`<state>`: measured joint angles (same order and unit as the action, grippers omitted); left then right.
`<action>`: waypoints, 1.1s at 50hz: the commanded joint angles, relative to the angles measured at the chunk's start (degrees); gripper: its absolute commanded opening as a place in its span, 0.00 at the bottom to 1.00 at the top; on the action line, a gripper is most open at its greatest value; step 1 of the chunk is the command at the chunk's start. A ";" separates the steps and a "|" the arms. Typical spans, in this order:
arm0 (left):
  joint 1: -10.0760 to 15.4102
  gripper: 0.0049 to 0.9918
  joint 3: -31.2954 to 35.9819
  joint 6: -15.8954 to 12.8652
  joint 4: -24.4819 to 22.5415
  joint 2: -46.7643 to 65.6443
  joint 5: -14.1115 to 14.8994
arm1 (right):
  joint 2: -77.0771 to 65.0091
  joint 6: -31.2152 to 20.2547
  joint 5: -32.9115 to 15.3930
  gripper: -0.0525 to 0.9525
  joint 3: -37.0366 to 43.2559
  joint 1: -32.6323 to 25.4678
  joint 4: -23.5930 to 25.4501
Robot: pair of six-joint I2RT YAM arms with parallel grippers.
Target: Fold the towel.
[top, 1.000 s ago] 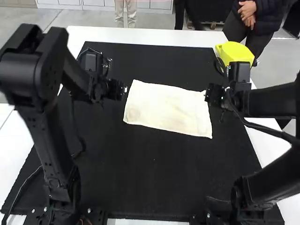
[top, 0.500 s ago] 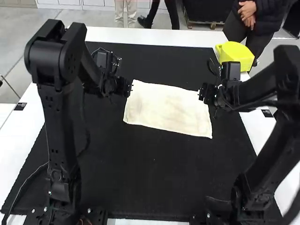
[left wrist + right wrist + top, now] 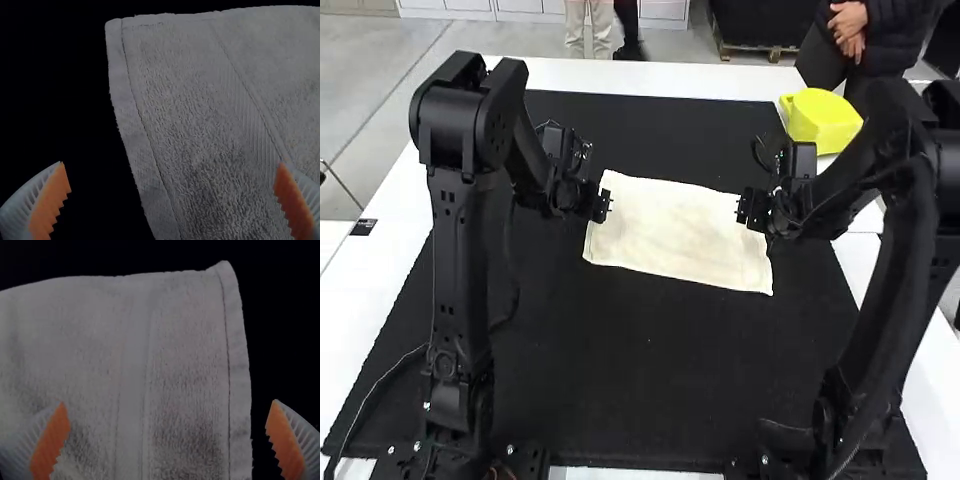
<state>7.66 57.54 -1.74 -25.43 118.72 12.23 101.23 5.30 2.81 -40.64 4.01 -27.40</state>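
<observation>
Orange pads (image 3: 50,205) line the left gripper (image 3: 605,203), whose jaws stand wide apart with nothing clasped between them; one finger is over the black mat (image 3: 620,370), the other over the towel (image 3: 680,235). The right gripper (image 3: 742,208) is just as widely parted and empty, one finger over the towel and the other beyond its stitched hem (image 3: 234,365). (Whether any fingertip actually touches the cloth, I can't tell.)

The left arm (image 3: 455,270) rises nearly upright to a high elbow, then its forearm angles down and inward to the towel's left edge. The right arm (image 3: 900,270) leans outward as it climbs, bends sharply, and brings its forearm down towards the far right corner; the two grippers face each other across the cloth.

The cream terry towel lies flat on the mat, beyond its middle, as a neat oblong. Its long axis runs left to right, slightly aslant, the right end nearer the arms' bases. A flat woven band (image 3: 132,390) runs roughly alongside the right hem. A yellow object (image 3: 823,118) sits well apart, past the towel's far right corner.
</observation>
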 commanded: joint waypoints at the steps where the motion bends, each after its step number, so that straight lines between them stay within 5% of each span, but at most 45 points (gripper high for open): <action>1: 0.16 0.97 2.58 -0.81 -0.94 0.82 0.60 | 2.04 -0.55 0.53 0.95 -2.69 0.74 -1.08; 55: -0.19 0.94 16.03 -2.39 4.42 10.13 0.60 | 19.18 -2.31 -0.61 0.95 -17.54 -0.41 -1.34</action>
<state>7.60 71.68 -2.96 -21.15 127.76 12.23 119.35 3.73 2.76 -56.16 3.99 -28.45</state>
